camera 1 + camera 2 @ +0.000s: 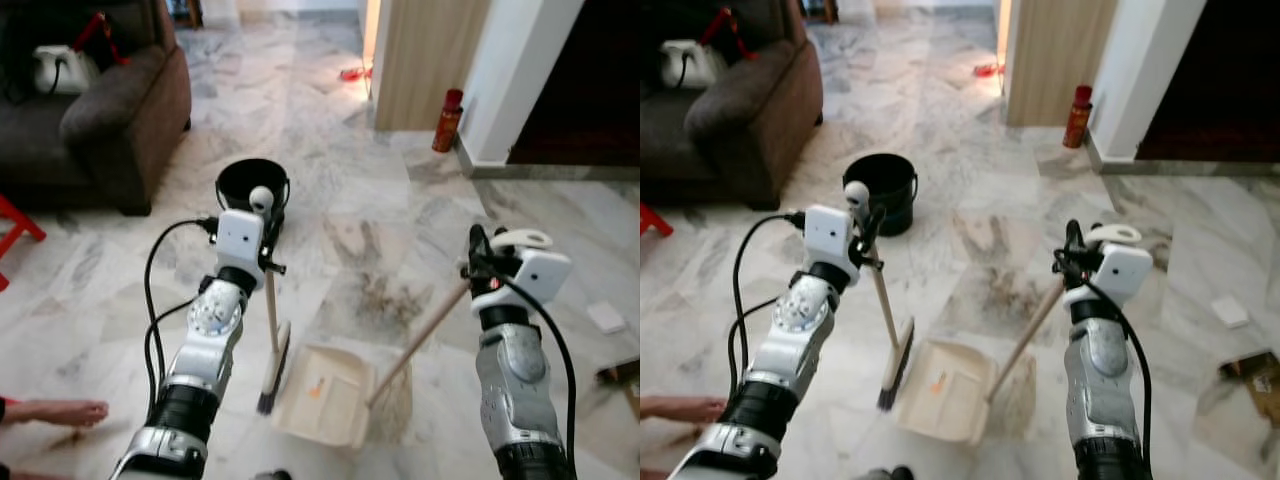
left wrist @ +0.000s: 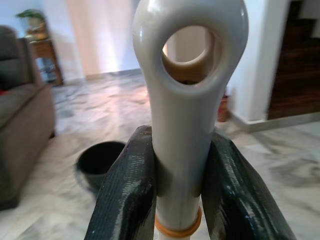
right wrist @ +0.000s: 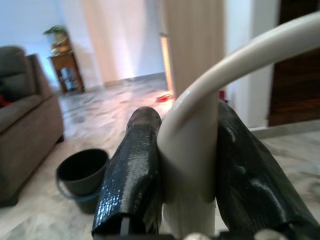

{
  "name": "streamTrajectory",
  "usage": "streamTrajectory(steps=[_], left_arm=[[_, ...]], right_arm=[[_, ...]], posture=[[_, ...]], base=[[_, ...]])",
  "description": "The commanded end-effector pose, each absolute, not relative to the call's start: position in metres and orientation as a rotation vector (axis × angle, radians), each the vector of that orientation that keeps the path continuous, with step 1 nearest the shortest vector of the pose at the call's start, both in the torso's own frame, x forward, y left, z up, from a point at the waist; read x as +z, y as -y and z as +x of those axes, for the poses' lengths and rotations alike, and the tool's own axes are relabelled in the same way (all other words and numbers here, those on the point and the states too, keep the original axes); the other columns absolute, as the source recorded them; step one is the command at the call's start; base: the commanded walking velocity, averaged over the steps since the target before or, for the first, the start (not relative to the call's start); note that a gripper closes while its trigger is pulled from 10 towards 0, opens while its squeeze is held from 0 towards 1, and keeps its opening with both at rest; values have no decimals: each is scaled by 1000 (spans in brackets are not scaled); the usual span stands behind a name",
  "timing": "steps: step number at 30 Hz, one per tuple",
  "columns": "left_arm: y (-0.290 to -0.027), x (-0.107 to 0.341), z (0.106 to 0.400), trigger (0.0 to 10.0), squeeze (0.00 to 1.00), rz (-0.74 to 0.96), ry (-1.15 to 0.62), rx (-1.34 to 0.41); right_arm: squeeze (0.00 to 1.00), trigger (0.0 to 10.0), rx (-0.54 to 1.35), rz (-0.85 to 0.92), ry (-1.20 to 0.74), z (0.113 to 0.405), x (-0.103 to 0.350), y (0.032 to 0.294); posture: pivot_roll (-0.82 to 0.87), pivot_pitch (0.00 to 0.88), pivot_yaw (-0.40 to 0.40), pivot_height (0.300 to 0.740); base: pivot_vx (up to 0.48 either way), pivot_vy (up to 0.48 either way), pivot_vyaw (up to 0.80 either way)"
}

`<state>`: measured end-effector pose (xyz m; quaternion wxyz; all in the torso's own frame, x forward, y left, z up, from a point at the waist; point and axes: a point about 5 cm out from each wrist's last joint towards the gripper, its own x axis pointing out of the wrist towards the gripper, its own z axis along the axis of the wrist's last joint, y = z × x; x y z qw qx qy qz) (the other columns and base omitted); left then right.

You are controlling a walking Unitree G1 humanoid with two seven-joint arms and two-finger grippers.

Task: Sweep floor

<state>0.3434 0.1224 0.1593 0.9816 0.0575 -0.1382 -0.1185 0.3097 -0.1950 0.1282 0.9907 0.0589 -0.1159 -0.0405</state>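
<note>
Standing beyond the broom [image 1: 272, 340], a black bucket [image 1: 250, 184] blocks the floor.

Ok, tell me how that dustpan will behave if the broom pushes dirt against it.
The dustpan looks like thin, light plastic, so it would probably slide on the polished marble floor. The right gripper clamps its long handle, which likely steadies it.
</note>
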Motion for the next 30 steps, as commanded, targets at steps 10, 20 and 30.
streamTrajectory(steps=[10,20,30], left_arm=[[-125,170,346,10000,0,127,314,-222],[-126,170,345,10000,0,131,314,-221],[-127,169,343,10000,0,132,315,-222]], right_arm=[[0,10000,-58,150,280,312,141,192],[0,10000,-51,160,283,311,140,190],[0,10000,-40,166,295,313,144,187]], posture=[[72,114,6,740],[82,104,4,740],[86,76,4,740]], base=[[311,0,80],[329,0,0],[327,0,0]])
